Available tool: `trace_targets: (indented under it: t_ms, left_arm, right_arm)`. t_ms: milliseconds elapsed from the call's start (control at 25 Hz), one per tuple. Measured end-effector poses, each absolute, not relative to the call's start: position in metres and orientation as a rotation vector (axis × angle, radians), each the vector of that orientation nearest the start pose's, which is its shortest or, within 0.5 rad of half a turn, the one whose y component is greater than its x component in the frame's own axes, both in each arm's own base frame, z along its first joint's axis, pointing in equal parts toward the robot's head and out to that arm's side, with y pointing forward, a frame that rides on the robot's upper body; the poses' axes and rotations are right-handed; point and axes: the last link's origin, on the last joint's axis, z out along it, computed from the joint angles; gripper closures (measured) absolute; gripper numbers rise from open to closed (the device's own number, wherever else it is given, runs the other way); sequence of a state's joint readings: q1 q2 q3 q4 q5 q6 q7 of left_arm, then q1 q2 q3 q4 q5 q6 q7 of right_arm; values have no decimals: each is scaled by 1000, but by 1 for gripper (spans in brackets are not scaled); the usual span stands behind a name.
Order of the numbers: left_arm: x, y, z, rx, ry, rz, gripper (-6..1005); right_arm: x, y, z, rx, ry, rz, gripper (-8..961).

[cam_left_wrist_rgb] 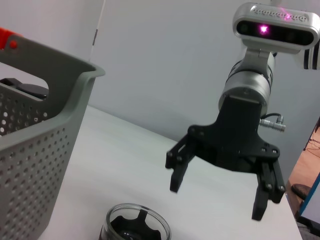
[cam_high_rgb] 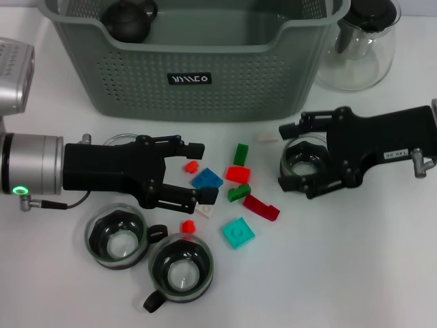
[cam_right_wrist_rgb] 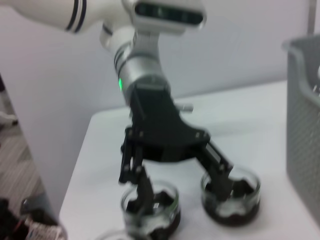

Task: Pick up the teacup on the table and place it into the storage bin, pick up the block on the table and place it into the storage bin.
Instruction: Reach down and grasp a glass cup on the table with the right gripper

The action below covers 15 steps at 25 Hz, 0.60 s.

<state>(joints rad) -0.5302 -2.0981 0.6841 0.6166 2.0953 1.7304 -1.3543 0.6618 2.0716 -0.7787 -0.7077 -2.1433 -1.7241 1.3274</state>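
Head view. The storage bin, upper centre, holds only a dark teapot. The left gripper, jaws spread, hovers above a blue block at centre. The right gripper, jaws spread, hovers above a glass teacup at centre right. Two more teacups sit lower left. Judged: neither teacup nor block is yet binned.

L gripper open over blocks; R gripper open above teacup, storage bin behind.
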Motion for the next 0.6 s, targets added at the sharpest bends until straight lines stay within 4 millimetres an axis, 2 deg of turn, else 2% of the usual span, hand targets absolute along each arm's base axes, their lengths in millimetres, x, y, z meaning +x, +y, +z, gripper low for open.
trace_targets:
  t_ms: [160,600]
  left_arm:
    - [-256,295,-19,-2939,-630,-769,65]
    - [-258,295,-22,-2929,-652,-767,65]
  right_arm:
    - [216,335,-6,-3043,272,595,13]
    - [222,341,-5,-3010,331,543,27]
